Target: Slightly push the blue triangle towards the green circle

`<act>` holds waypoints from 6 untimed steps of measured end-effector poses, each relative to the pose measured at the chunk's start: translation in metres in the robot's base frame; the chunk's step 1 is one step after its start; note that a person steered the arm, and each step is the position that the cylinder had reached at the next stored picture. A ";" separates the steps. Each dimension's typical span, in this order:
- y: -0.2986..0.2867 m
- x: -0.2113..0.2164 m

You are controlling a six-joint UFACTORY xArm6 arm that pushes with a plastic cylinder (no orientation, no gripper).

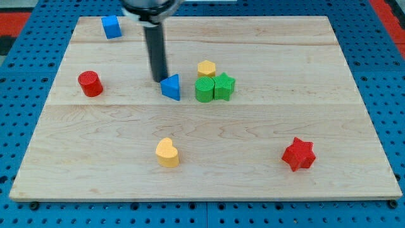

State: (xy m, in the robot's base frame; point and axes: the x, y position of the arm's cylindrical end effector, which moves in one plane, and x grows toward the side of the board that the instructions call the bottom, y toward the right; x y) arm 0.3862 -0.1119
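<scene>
The blue triangle [171,87] lies on the wooden board just above the middle. The green circle [204,90] stands a short gap to its right, touching the green star [223,86] on its right and close below the yellow hexagon [206,69]. My tip [159,79] rests on the board just left of the blue triangle and slightly above it, touching or almost touching its left edge. The dark rod rises from it to the view's top.
A blue cube [111,26] sits at the top left. A red cylinder [90,83] is at the left. A yellow heart [168,152] lies at the lower middle. A red star [299,154] is at the lower right. The board's edge [209,197] runs along the bottom.
</scene>
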 end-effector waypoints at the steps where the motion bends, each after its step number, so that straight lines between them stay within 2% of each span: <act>1: -0.051 0.049; 2: -0.030 0.066; 3: -0.021 0.035; 4: 0.022 0.034; 5: 0.023 0.047; 6: 0.043 0.038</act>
